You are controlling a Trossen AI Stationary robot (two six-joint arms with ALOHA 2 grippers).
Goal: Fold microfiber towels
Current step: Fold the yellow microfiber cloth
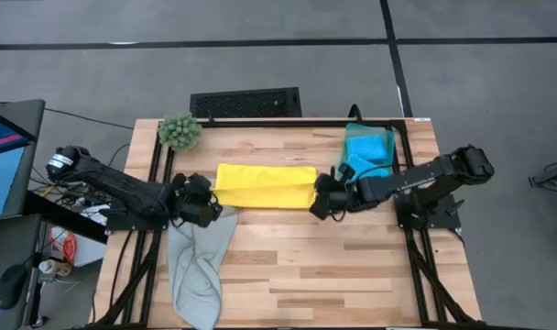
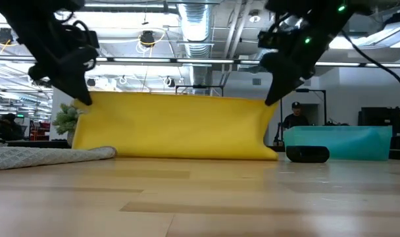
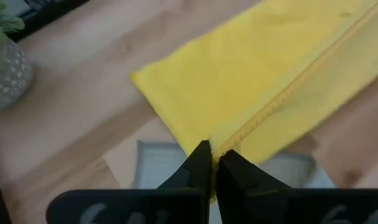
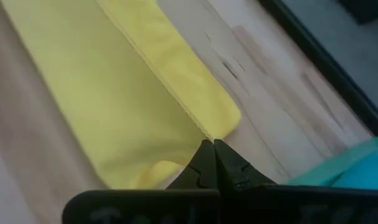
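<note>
Yellow microfiber towel (image 1: 265, 186) stretched taut above the middle of the wooden counter (image 1: 333, 266), lifted by its two upper corners and hanging as a doubled sheet, lower fold brushing the boards in the low view. Left end effector (image 3: 211, 163) pinched fully closed on the corner nearest the fuzzy green plant (image 1: 180, 131); right end effector (image 4: 214, 155) clamped just as tightly on the opposite corner. Held high and pulled apart, presumably to keep the hemmed edges aligned and the cloth free of wrinkles for laying down in a clean fold.

Pale grey towel (image 1: 198, 266) left crumpled on the left arm's side of the counter, draping over the near edge, apparently awaiting its turn. Teal green bin holding a blue towel (image 1: 358, 170) toward the far right corner, close behind the right arm, well clear of the working area.

Part of the blue towel masked by the right arm from above. Small black block (image 2: 308, 154) visible only at counter height, in front of the teal green bin; purpose unclear. Exact grip on both layers of the yellow hem not confirmable from the wrist views. Person in the room beyond, partly hidden behind the teal green bin.
</note>
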